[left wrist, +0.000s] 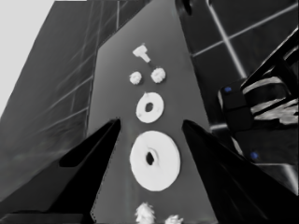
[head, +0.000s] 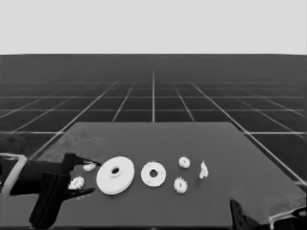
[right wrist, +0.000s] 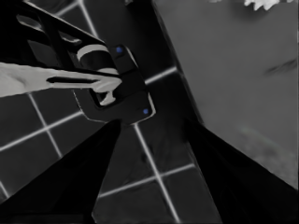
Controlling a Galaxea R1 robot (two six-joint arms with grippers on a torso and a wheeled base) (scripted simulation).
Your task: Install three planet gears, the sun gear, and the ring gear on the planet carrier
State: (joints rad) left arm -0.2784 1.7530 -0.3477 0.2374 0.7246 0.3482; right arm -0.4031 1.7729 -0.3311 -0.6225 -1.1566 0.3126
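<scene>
Left gripper [head: 86,178]: parked over the table's [head: 144,139] left end, fingers spread wide, grasping nothing.
Right gripper [right wrist: 149,140]: waiting off the table's near right corner, fingers parted, nothing between them.
Larger round part [head: 115,175]: flat on the table, just right of the left gripper.
Smaller round part [head: 153,174]: just right of the larger round part, not touching it.
Gears: two [head: 76,182] [head: 89,166] left of the larger round part, beneath the left gripper's fingers; two more [head: 184,162] [head: 180,184] right of the smaller round part.
Thin white piece [head: 203,170]: farthest right of the larger round part.
</scene>
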